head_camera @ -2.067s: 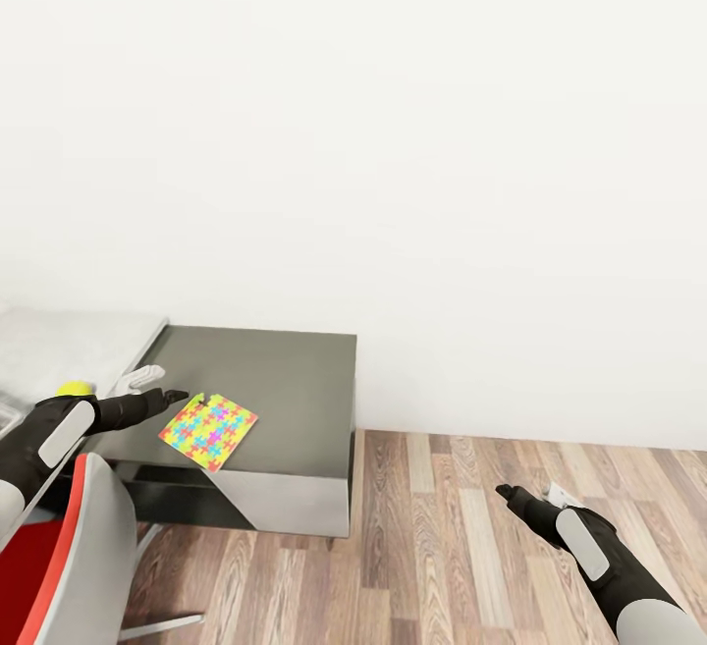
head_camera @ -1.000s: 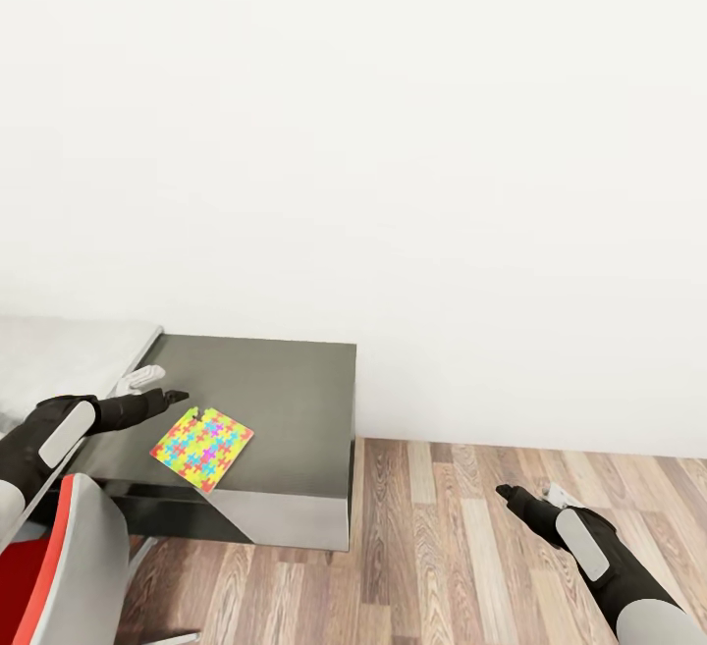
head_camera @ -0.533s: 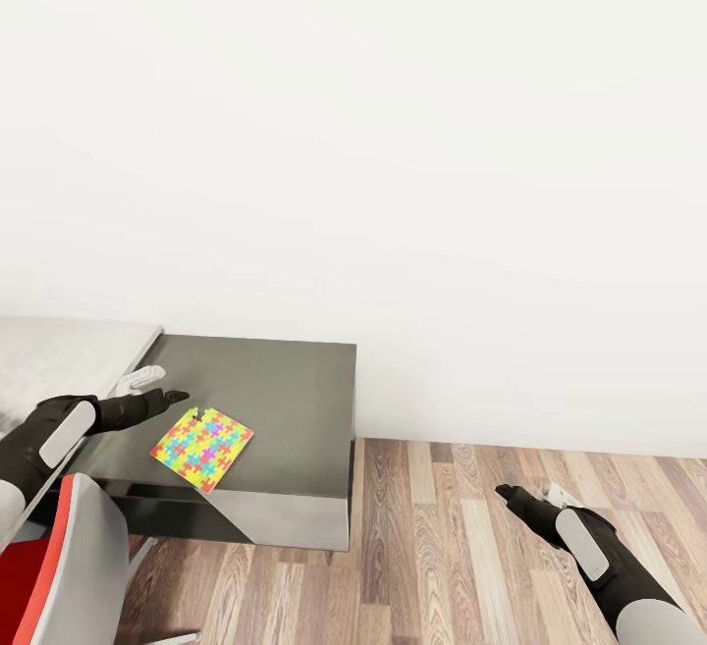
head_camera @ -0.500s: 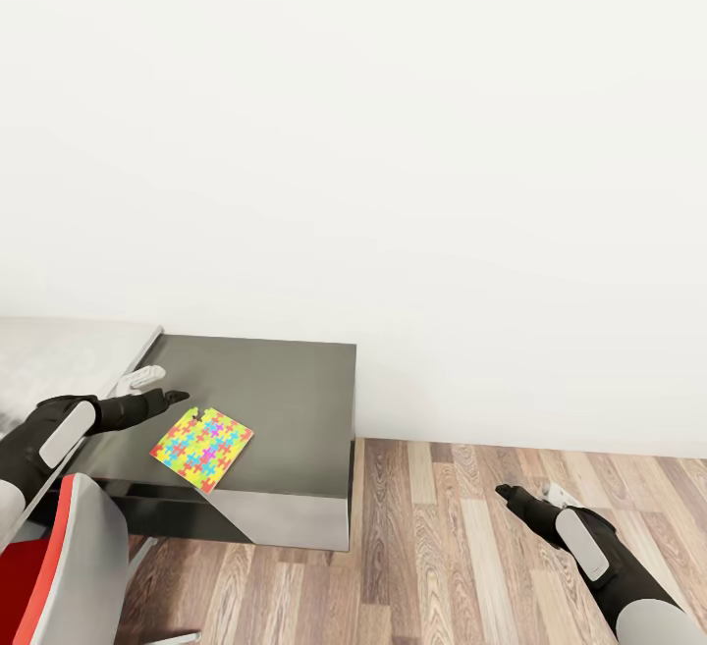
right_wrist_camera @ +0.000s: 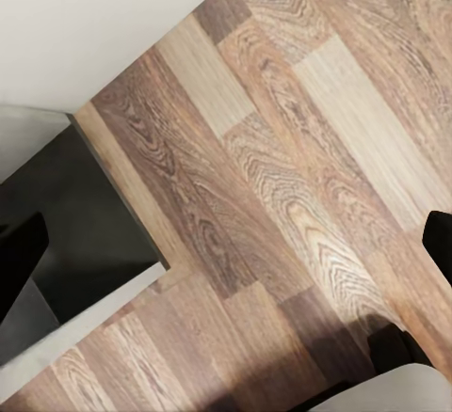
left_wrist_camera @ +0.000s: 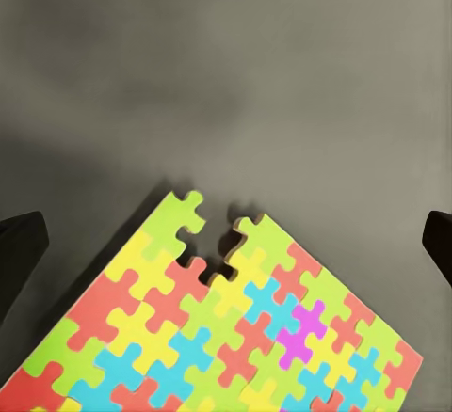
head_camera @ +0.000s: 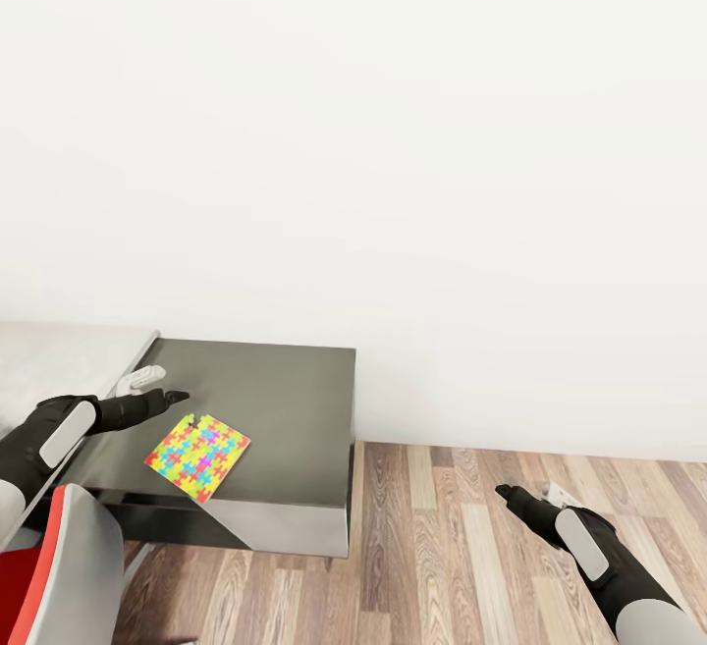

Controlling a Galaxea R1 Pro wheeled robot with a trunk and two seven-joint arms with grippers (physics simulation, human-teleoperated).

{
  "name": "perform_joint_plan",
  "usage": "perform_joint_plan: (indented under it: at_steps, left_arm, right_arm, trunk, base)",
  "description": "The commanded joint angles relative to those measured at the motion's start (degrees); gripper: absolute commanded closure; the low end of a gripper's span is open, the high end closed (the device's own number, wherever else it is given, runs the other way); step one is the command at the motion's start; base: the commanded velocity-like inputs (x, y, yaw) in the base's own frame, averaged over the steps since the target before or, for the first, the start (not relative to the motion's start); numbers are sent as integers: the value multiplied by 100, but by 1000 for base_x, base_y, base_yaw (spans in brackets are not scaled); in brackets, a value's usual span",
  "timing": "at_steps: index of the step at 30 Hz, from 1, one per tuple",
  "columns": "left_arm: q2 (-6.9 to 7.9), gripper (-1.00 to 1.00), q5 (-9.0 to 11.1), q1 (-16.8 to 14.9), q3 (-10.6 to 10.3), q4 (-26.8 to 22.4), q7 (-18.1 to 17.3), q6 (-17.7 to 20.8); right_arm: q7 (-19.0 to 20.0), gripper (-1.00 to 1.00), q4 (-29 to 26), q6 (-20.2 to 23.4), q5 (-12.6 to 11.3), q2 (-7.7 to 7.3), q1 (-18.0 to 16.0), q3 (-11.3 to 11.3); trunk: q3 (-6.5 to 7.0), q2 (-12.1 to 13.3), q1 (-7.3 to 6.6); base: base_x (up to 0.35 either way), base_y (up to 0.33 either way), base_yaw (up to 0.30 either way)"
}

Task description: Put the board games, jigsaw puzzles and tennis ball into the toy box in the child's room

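Black arms, white oval panels near the wrists, white upper sleeves, dark fingertips [head_camera: 177, 396]

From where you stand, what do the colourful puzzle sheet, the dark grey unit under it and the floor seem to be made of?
The thin multicoloured jigsaw puzzle sheet looks like matte foam or card: flat interlocking pieces, no shine. The dark grey side unit seems to be smooth, satin-finished laminate or painted board, with a soft sheen. The brown plank floor shows wood grain, so wood or wood-look laminate.
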Motion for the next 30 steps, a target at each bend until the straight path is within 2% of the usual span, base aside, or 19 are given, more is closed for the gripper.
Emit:
perform_joint_plan:
  at_steps: [1,30]
  left_arm:
    - [7,-100,12,-6,-22,-1,-7,10]
    - [32,-100,15,-6,-26,-1,-65,33]
  right_arm:
    - [-45,-100,-13,29,-61,1,-2,-4]
    - [-45,-100,-12,29,-61,1,-2,-4]
  trunk:
    - [-15,-11,3]
    - [-271,-11,3]
  base:
    - [5,0,0]
    - [0,0,0]
